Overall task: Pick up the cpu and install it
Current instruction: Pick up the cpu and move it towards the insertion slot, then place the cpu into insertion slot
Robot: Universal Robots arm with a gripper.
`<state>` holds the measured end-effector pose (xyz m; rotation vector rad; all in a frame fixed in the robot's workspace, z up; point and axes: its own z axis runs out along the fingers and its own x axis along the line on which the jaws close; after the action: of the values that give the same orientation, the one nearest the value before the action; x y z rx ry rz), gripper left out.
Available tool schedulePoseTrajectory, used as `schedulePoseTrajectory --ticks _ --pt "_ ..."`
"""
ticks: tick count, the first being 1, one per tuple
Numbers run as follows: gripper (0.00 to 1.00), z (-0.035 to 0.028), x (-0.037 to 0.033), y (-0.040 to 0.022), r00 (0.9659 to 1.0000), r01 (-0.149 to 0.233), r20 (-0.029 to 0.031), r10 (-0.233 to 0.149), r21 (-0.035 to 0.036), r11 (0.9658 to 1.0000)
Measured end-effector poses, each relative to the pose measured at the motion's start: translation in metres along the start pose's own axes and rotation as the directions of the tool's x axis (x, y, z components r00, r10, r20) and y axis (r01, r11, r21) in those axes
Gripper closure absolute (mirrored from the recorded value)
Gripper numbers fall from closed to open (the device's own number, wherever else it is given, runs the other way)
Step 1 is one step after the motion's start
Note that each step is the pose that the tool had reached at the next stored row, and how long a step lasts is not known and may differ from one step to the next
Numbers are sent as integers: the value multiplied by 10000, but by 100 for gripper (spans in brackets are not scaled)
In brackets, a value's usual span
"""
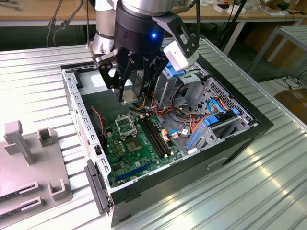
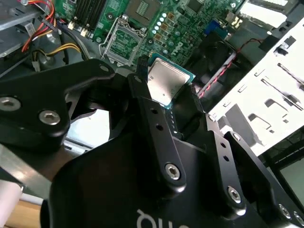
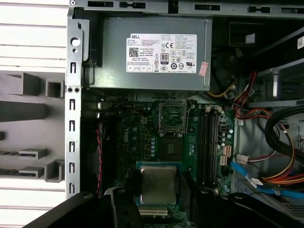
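Clamped cpu (image 2: 164,83) by edges in gripper (image 1: 135,97), closed on it; held aloft inside open computer case (image 1: 240,140), over green motherboard (image 1: 139,153), clear of empty socket (image 3: 172,118) beside grey power supply (image 3: 156,52).

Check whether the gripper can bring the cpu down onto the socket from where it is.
Probably yes. The gripper, shut on the cpu, hangs above the motherboard, and nothing visible lies across the socket. The cables sit off to one side of it.
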<state>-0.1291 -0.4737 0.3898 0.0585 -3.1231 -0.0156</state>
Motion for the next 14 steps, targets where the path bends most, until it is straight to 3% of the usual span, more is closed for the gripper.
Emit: schedulePoseTrajectory --ticks 3,7,14 --pt "53 1 -90 -4 10000 1 0 -1 0 10000" --pt "53 3 -159 -7 10000 1 0 -1 0 10000" --pt "53 3 -172 -8 10000 1 -1 -1 9 10000"
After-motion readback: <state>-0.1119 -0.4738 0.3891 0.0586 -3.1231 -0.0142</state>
